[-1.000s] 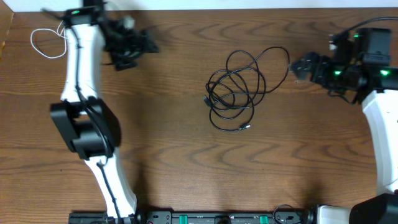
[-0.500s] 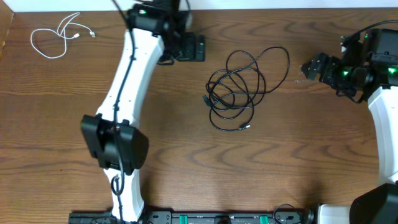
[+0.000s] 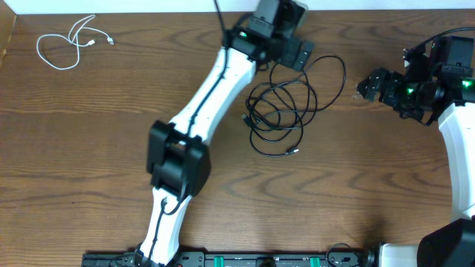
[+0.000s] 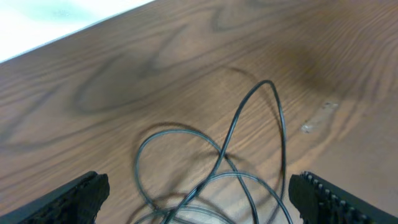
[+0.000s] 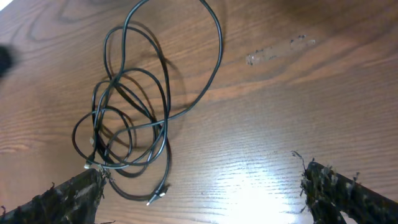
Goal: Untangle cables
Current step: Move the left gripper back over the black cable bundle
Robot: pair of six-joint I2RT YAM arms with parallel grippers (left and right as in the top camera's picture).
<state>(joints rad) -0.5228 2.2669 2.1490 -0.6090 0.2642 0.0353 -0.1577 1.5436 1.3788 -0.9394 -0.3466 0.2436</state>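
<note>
black cables (image 3: pixel 278 111) lie below, between the spread left fingers (image 4: pixel 74 196).

One white cable (image 3: pixel 77 37), one black tangle (image 3: pixel 278 110)

I find no words, labels, brands or numbers that I can read anywhere in my views.
</note>
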